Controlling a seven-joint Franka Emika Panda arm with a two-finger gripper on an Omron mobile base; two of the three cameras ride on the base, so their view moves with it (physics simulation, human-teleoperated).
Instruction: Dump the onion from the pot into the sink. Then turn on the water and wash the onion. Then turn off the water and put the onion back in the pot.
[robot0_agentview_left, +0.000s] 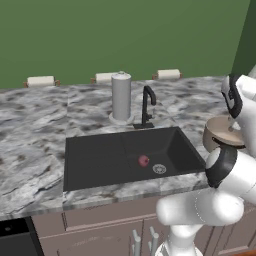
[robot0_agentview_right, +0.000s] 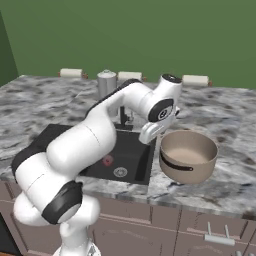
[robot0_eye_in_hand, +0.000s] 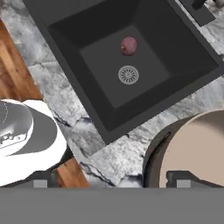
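**Onion in the basin, pot on the worktop beside the sink**

The onion lies on the floor of the sink, just beside the round metal drain, on the side of the drain toward the faucet. In the hand view the onion sits a little above the drain, apart from the basin walls.

The pot stands on the grey marbled worktop just past the sink's right edge, near the worktop's front edge, its mouth facing straight up, its tan inside bare. A dark handle shows on its near side.

The end effector hangs at the pot's rim, on the side facing the sink; its fingers stand spread wide, with nothing between them, one finger tip over the pot's inside in the hand view.

A tall grey cylinder stands on the worktop behind the sink, just left of the faucet.
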